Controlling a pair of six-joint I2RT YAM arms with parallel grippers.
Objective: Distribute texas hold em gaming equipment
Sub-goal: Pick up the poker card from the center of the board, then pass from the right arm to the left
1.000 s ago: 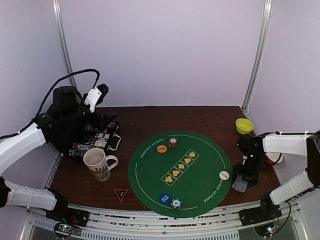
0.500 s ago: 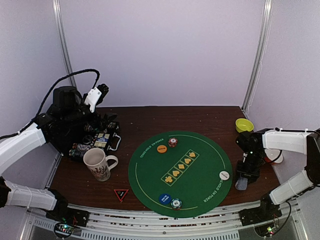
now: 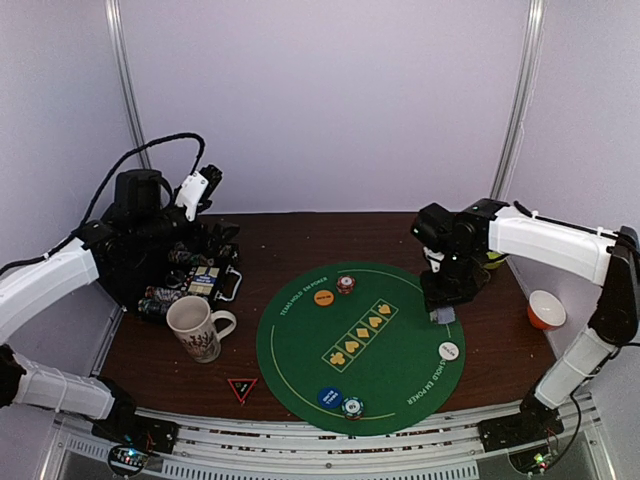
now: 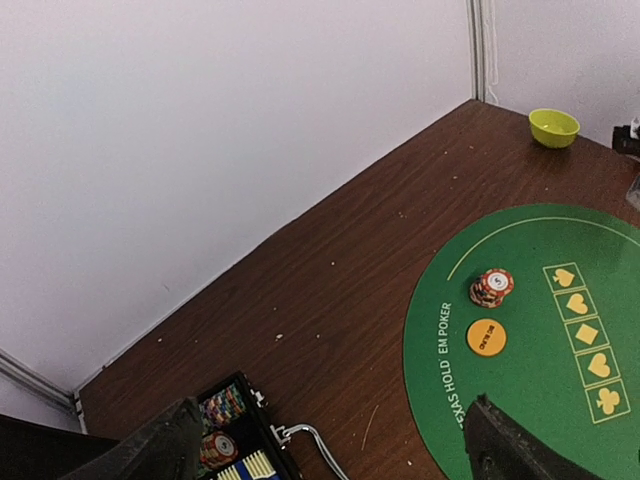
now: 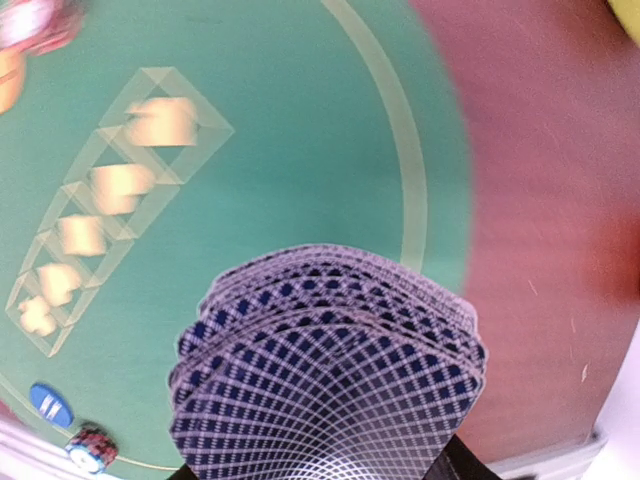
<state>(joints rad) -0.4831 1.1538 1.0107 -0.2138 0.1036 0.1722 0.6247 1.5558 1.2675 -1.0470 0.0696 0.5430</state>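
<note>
Swung in from the right edge of the bench [image 3: 300,235] within the last second: right fingers [image 3: 438,298], clamped on the card deck [image 5: 325,370], now above the green poker mat [image 3: 300,350] on its far right side. Probably lined up for dealing; no card laid out yet. Slightly fanned, grey-blue lattice backs up, edges staggered. Spread wide and empty: left fingers [image 4: 500,450], over the far left corner by the chip case [image 4: 235,440].

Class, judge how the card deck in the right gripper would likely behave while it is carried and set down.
The deck has staggered edges, so its cards probably slide over each other and could spill if the right gripper loosens. As thin sheets, single cards likely bend easily. Laid flat, it should neither roll nor tip.
</note>
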